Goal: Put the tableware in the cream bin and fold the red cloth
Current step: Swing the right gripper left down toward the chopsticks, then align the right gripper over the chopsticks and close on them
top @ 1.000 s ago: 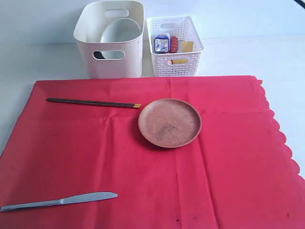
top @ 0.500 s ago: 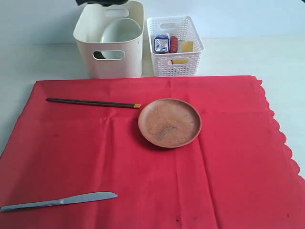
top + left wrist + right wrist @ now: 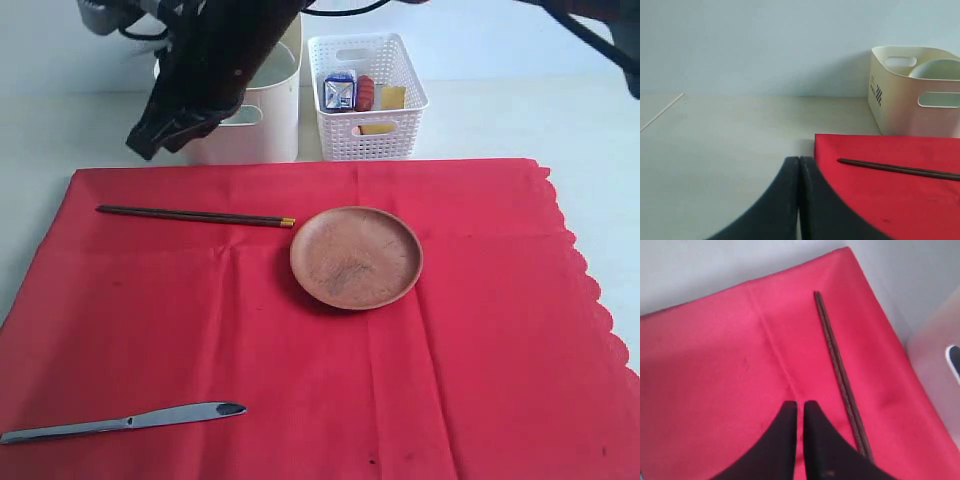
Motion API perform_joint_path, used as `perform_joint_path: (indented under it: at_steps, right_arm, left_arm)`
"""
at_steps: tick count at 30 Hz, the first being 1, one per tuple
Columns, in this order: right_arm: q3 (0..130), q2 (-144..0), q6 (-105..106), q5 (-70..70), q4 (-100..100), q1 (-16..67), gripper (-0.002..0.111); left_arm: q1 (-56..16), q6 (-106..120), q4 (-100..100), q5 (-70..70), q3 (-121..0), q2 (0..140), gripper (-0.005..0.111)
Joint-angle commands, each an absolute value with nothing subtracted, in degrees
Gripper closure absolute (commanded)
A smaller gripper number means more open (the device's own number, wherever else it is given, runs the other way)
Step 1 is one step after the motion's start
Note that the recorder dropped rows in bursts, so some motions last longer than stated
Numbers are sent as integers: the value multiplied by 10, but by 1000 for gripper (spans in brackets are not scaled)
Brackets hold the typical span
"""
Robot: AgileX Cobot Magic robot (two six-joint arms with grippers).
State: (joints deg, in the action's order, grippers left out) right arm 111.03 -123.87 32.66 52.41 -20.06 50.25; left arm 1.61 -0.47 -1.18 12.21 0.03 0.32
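The red cloth point(image 3: 300, 350) lies flat with the dark chopsticks point(image 3: 195, 215), wooden plate point(image 3: 356, 257) and silver knife point(image 3: 125, 421) on it. The cream bin point(image 3: 262, 130) stands behind it, partly covered by my right arm. My right gripper point(image 3: 150, 138) hangs shut and empty above the cloth's far left corner; in its wrist view it point(image 3: 799, 404) sits beside the chopsticks point(image 3: 840, 375). My left gripper point(image 3: 799, 159) is shut over bare table by the cloth's corner point(image 3: 880, 200), facing the bin point(image 3: 900, 100) with the white bowl point(image 3: 935, 69). Spoon and cup are out of view.
A white lattice basket point(image 3: 365, 120) with a blue-white carton point(image 3: 340, 90) and food items stands right of the bin. The cloth's scalloped edge point(image 3: 590, 290) runs down the right side. Pale table point(image 3: 540, 115) surrounds the cloth.
My right arm has swung in from the top, across the cream bin, down toward the cloth's far left corner. Chopsticks, plate and knife have stayed put.
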Motion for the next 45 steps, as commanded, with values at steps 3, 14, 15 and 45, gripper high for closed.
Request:
perform_joint_path:
  at_steps: [3, 14, 15, 45]
  right_arm:
    - [1106, -1294, 237, 457, -85, 530, 74]
    - [1161, -1398, 220, 409, -65, 507, 59]
    - [1171, -1407, 222, 407, -64, 507, 59]
    - [1244, -1494, 225, 409, -45, 505, 59]
  left_arm:
    - [17, -3, -11, 121, 0, 0, 107]
    - [17, -3, -11, 121, 0, 0, 107]
    - [17, -3, -11, 121, 0, 0, 107]
    - [17, -3, -11, 121, 0, 0, 107]
